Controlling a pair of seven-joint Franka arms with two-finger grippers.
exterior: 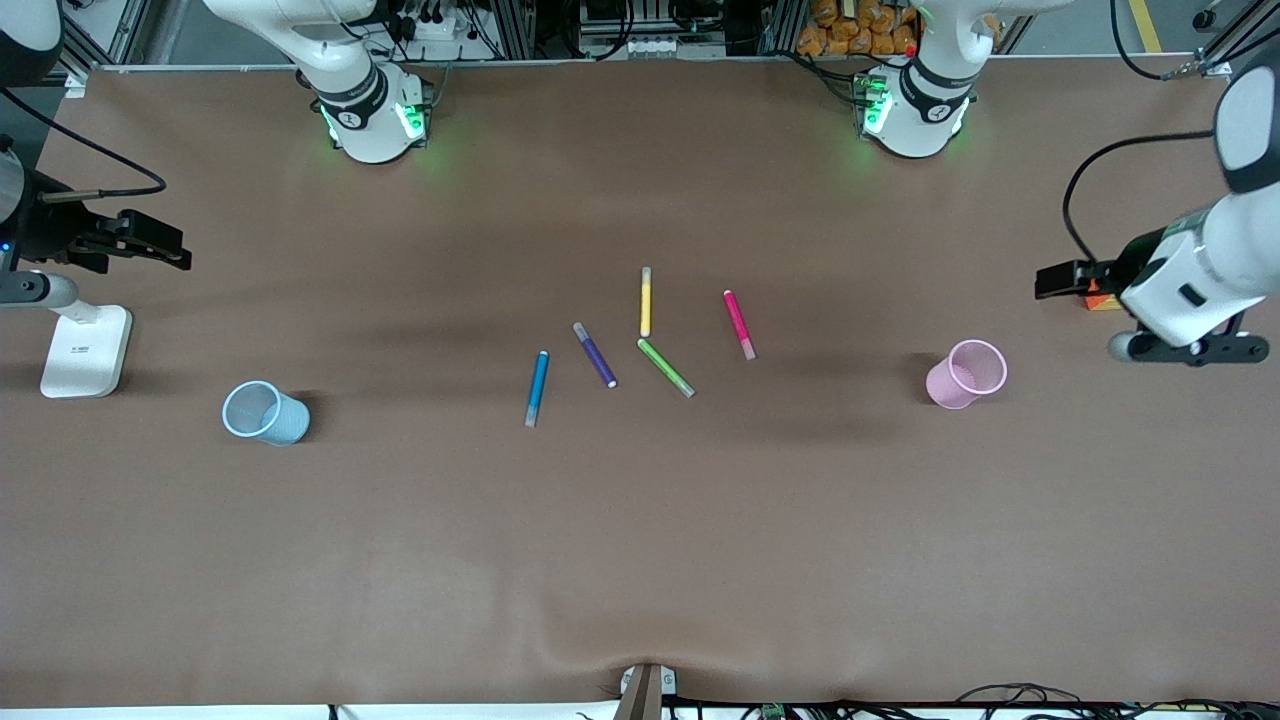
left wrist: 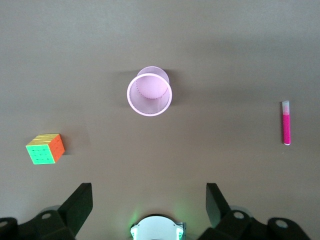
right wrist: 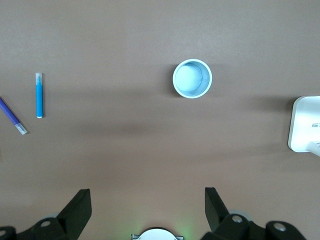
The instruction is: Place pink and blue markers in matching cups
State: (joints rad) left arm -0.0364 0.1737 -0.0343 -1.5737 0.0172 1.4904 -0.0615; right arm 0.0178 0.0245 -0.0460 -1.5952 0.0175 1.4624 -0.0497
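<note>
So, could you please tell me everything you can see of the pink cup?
The pink cup is small, round and tapered, pale pink, with thin walls that look like see-through plastic and a ridged base visible inside. It stands upright and empty on the brown table, toward the left arm's end, apart from the pink marker. Nothing touches it but the table. In the left wrist view a colourful cube lies some way beside it.
</note>
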